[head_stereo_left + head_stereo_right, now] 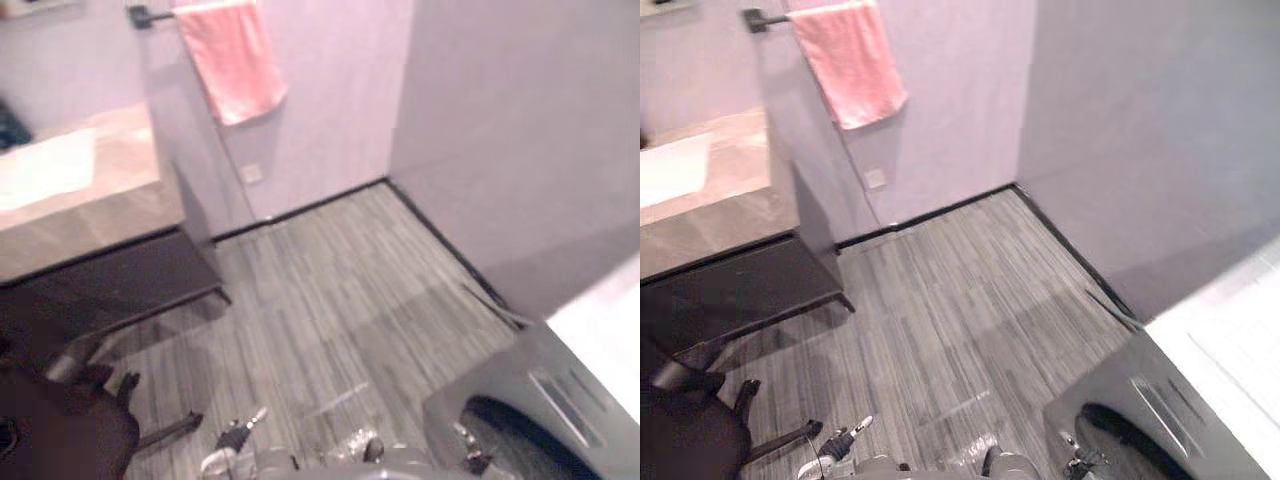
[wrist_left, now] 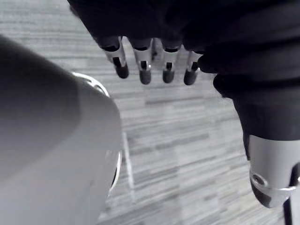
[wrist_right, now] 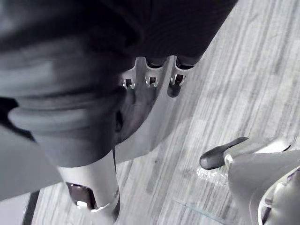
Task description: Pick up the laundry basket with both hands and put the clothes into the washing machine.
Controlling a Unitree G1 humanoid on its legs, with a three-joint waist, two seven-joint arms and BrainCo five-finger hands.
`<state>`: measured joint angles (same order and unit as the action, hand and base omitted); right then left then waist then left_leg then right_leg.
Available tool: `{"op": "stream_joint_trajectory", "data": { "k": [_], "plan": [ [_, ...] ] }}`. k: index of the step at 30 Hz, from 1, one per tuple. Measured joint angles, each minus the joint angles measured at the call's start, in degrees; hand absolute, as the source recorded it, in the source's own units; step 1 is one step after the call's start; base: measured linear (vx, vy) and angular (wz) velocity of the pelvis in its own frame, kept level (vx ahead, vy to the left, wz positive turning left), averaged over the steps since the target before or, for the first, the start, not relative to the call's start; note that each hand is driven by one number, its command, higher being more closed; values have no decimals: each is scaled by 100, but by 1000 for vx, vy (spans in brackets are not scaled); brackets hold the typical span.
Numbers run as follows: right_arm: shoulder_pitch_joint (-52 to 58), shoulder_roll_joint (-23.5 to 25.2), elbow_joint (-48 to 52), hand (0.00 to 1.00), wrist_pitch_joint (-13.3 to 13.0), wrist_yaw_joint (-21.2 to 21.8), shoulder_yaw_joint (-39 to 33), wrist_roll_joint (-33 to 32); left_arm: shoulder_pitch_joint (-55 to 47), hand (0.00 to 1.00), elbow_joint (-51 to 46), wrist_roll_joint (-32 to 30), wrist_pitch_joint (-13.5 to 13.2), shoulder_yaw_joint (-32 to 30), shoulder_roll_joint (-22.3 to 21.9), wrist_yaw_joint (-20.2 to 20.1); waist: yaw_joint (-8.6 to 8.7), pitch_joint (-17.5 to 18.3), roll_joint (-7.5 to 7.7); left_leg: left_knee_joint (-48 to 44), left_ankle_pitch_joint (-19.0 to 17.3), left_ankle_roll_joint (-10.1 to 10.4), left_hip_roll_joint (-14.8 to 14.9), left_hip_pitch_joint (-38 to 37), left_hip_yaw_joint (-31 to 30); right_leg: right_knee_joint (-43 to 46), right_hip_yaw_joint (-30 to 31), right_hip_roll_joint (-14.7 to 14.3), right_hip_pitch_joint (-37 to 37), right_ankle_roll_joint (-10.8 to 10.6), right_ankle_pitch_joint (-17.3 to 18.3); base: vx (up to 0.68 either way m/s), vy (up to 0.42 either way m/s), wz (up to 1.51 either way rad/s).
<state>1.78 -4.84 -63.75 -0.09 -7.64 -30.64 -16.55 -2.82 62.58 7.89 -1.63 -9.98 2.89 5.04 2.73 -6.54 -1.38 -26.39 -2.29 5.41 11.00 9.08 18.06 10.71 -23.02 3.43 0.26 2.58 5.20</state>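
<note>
Hanging above the floor (image 1: 330,300), left hand (image 2: 143,65) and right hand (image 3: 151,75) show fingers loosely straight, empty

Pale walls (image 1: 500,120), grey plank floor (image 1: 340,300); a pink towel (image 1: 232,60) hangs by what may be a vanity counter (image 1: 90,200).

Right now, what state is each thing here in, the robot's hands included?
Left hand: fingers straight, holding nothing.
Right hand: fingers straight, holding nothing.
Pink towel: hanging over a wall bar.
Washing machine: upright; whether its door is open, I cannot tell.
Office chair: standing upright.
</note>
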Motion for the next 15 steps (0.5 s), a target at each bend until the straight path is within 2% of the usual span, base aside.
{"op": "stream_joint_trajectory", "data": {
  "k": [1, 2, 3, 5, 7, 8, 10, 15],
  "plan": [
    [23, -36, -10, 0, -2, 0, -1, -59, 12, 0, 6, -31, 3, 88, -4, 23, 0, 13, -69, 371, 56, -97, -8, 59, 69, -2, -57, -80, 32, -95, 67, 231, 3, 165],
    [15, 9, -13, 0, 2, -4, 53, -136, 22, 0, 42, -124, 4, 162, 20, 44, -27, 67, -99, 1090, 81, -219, -203, -157, 8, -9, -6, -28, 14, -170, 117, 210, 79, 144],
    [-34, 34, 4, 0, -7, -3, 208, -162, 27, 0, 99, -174, 20, 168, 22, 63, -47, 48, -78, 1904, 187, -376, -363, -383, -92, 1, 55, -32, -59, -214, 172, 184, 97, 132],
    [-215, 157, 20, 0, -27, 10, 239, -201, 65, 0, 97, -185, 35, 135, 111, 144, -51, -27, 25, 2320, 464, -456, -520, -417, -281, -1, 79, 9, -72, -236, 243, 66, 38, 82],
    [-376, 275, 16, 0, -110, 5, 365, -207, 7, 0, 101, -216, 63, 137, 192, 159, -60, -32, 31, 2707, 633, -434, -610, -649, -352, 46, 293, 44, -14, -232, 276, 13, 36, 26],
    [-377, 313, 140, 0, -146, 11, 643, -199, -22, 0, 114, -401, 83, 145, 211, 161, -49, -27, 13, 2939, 677, -437, -737, -857, -366, 49, 476, 91, 54, -304, 397, -15, 39, -13],
    [-315, 350, 128, 0, -126, 11, 652, -144, -19, 0, 165, -425, 110, 152, 199, 157, -26, -20, -22, 3196, 803, -443, -791, -940, -365, 5, 560, 93, 40, -326, 410, -58, 33, -9],
    [-62, 348, 88, 0, -82, 7, 728, -29, -16, 0, 171, -425, 118, 159, 220, 159, -15, -26, 37, 3224, 807, -444, -813, -989, -362, 10, 608, 133, 24, -369, 433, -52, 27, -1]
  ]
}}
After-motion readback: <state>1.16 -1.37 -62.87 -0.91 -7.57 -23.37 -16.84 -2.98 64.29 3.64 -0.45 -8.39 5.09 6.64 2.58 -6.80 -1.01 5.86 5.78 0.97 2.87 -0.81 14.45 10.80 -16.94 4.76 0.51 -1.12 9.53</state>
